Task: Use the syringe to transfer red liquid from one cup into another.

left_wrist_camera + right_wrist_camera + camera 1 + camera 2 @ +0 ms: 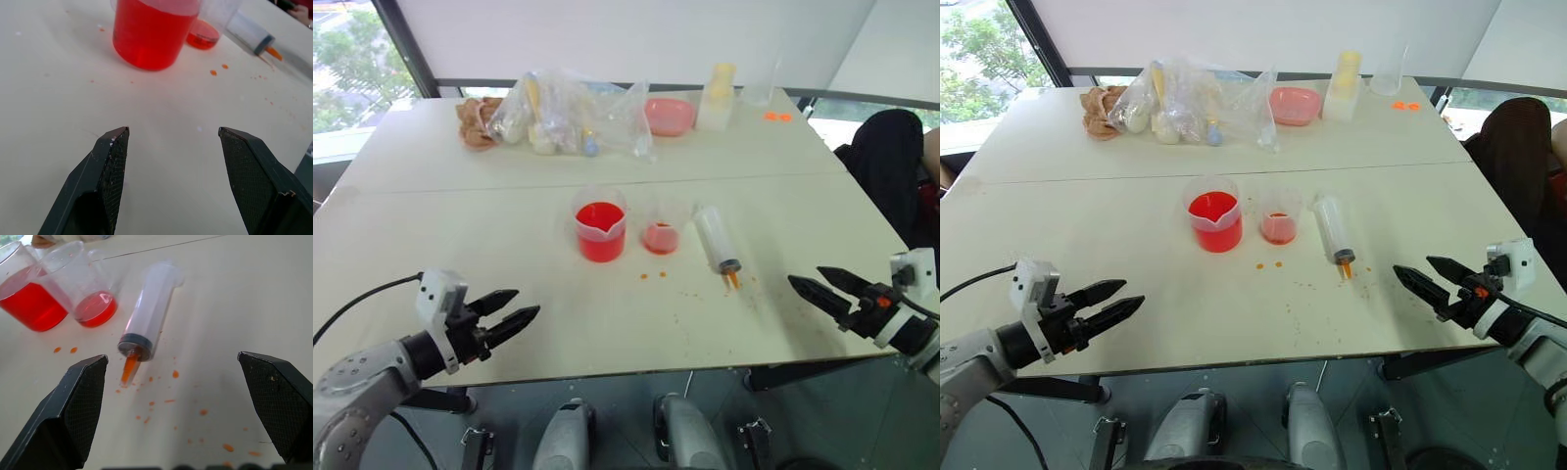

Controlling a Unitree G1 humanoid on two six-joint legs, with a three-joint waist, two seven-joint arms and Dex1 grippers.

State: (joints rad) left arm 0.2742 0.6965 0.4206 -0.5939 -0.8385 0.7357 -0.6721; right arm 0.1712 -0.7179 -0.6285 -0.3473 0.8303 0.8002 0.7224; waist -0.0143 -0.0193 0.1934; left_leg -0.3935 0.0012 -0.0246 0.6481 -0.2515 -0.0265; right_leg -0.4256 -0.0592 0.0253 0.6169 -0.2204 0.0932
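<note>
The clear syringe point(717, 245) lies flat on the white table point(460, 215), orange tip toward me, just right of the two cups. The wider spouted cup point(600, 227) holds deep red liquid point(600, 235). Beside it on the right, the smaller cup point(661, 230) has a shallow layer of red liquid. My left gripper point(517, 311) hovers open near the front left edge, pointing at the cups. Near the front right edge my right gripper point(820, 281) stands open, aimed at the syringe point(146, 313), with nothing between its fingers point(80, 396).
Orange drops point(173, 401) speckle the table around the syringe tip. At the back lie a plastic bag of items point(563, 113), a pink bowl point(668, 115), a pale yellow bottle point(717, 95) and a clear cup point(759, 83). A person in dark trousers is at the right.
</note>
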